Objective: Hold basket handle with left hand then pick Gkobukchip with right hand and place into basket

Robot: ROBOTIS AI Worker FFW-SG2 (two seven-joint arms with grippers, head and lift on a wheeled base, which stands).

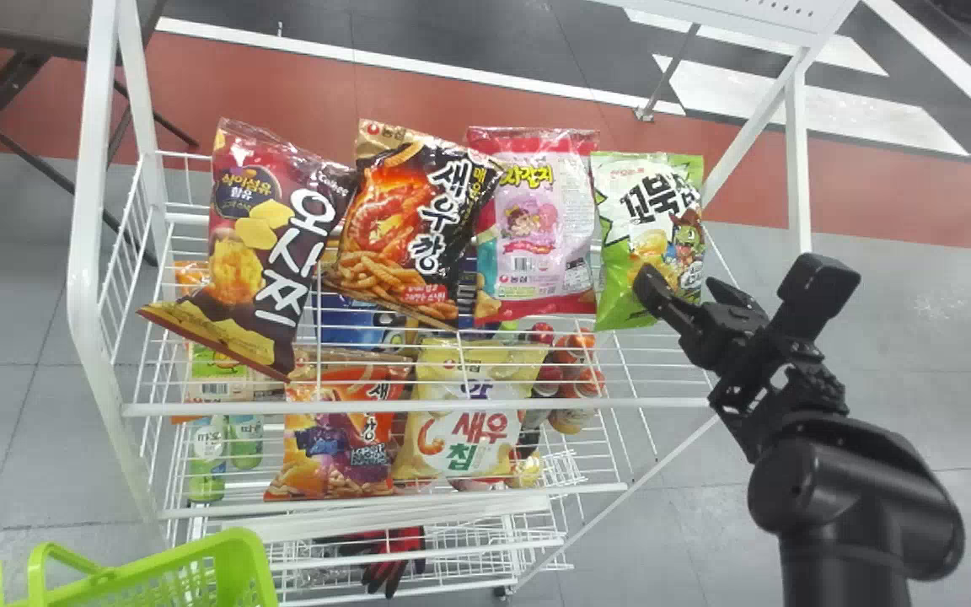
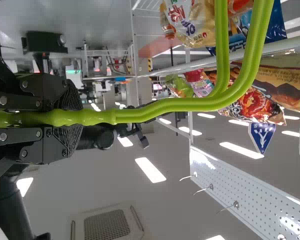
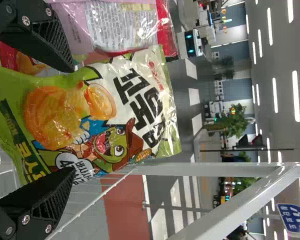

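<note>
L tool [image 2: 66,118] is clenched on the basket handle [image 2: 165,106], prob. to keep the basket [image 1: 237,552] steady for the drop. R tool [image 3: 65,120] is spread, a finger either side of the Gkobukchip bag [image 3: 117,95], likely b/c it must straddle it pre-grip. Bag's on the top shelf [image 1: 418,408], R end, next to a pink bag [image 1: 536,211].
</note>
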